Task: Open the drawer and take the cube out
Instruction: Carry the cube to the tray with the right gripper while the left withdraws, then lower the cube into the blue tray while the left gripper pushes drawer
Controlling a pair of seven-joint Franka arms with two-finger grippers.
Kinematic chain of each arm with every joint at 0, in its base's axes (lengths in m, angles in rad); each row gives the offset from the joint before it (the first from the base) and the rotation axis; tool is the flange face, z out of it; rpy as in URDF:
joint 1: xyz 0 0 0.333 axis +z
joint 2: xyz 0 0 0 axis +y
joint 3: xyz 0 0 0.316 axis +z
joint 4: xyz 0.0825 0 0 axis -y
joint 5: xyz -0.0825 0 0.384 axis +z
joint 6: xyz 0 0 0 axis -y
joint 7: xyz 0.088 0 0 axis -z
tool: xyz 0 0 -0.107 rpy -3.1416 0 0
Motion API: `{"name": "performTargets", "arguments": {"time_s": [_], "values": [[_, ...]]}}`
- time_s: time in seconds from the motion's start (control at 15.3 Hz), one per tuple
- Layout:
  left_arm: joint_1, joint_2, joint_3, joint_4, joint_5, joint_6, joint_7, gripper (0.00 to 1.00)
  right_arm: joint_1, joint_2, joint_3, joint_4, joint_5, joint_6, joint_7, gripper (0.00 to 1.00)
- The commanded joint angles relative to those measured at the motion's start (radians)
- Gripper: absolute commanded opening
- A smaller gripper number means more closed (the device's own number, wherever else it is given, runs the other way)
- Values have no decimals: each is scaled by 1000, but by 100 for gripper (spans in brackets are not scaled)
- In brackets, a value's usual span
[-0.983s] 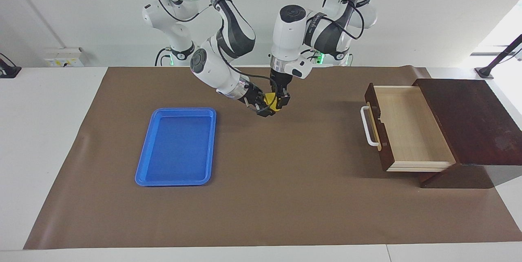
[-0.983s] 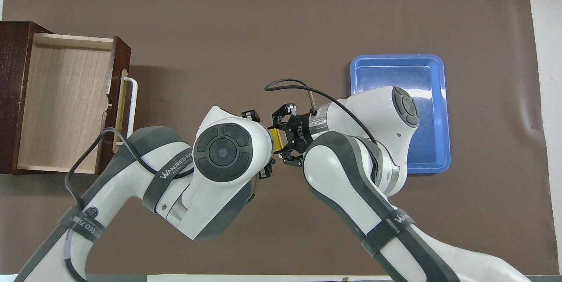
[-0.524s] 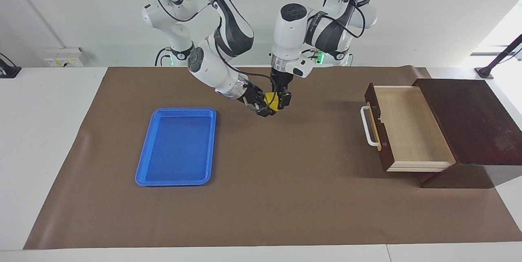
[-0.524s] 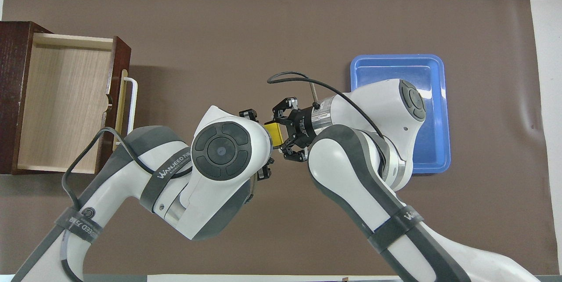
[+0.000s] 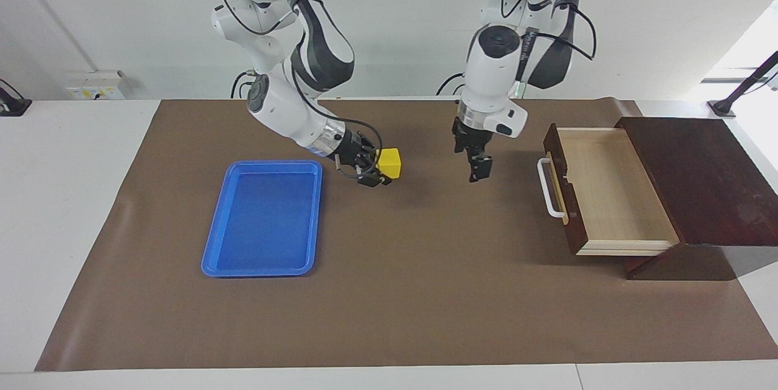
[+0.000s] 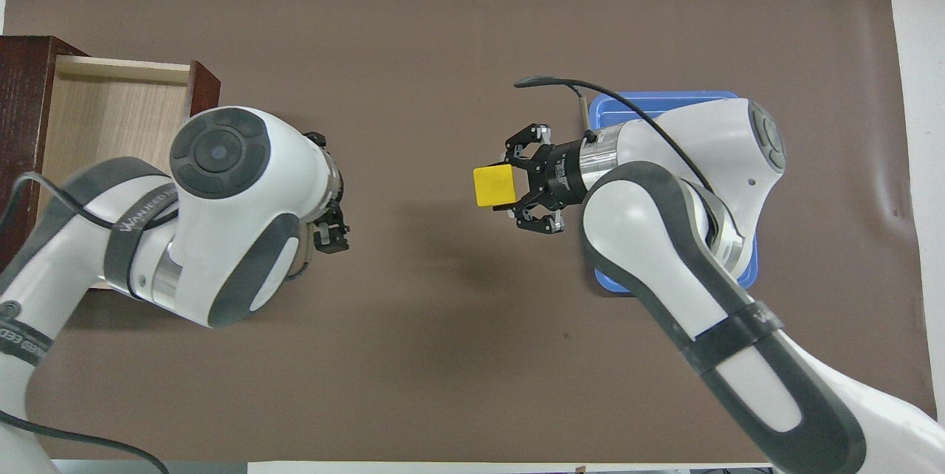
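A: Where is the cube [image 5: 389, 163]?
B: Pinched in the right hand [image 5: 375, 170], above the tabletop [image 5: 425, 293] beside the blue tray [image 5: 262, 218]. It looks light, rigid and smooth; flat opposite faces suit gripping.
A: The left hand [image 5: 477, 166]?
B: Empty, near the open drawer [image 5: 608, 189]; it is open, its exact spread I cannot tell.

The right gripper [image 5: 375, 166] is gripping the yellow cube [image 5: 389, 163] above the mat; the left gripper [image 5: 477, 166] is hanging beside the drawer [image 5: 608, 192].
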State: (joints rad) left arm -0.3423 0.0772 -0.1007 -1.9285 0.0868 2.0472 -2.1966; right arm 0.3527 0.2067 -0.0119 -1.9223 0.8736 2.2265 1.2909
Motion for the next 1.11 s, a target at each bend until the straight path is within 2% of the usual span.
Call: {"name": "performTargets", "arguments": {"time_s": [0.0, 0.13, 0.26, 0.46, 0.85, 1.05], "values": [[95, -13, -11, -20, 44, -7, 171, 100, -113, 25, 4, 32, 13, -42, -45, 0], [141, -10, -11, -20, 57, -2, 297, 100, -187, 34, 3, 22, 8, -59, -79, 0], [187, -8, -11, -24, 65, -1, 404, 100, -248, 34, 1, 19, -4, -135, -143, 0], [230, -8, -11, -33, 67, 19, 475, 100, -317, 34, 0, -13, -54, -174, -185, 0], [302, -7, -10, -35, 90, 36, 586, 100, -423, 25, -2, -150, -61, -136, -363, 0], [336, 6, -10, -23, 146, 45, 617, 100, -443, 25, -2, -210, -61, -107, -435, 0]]}}
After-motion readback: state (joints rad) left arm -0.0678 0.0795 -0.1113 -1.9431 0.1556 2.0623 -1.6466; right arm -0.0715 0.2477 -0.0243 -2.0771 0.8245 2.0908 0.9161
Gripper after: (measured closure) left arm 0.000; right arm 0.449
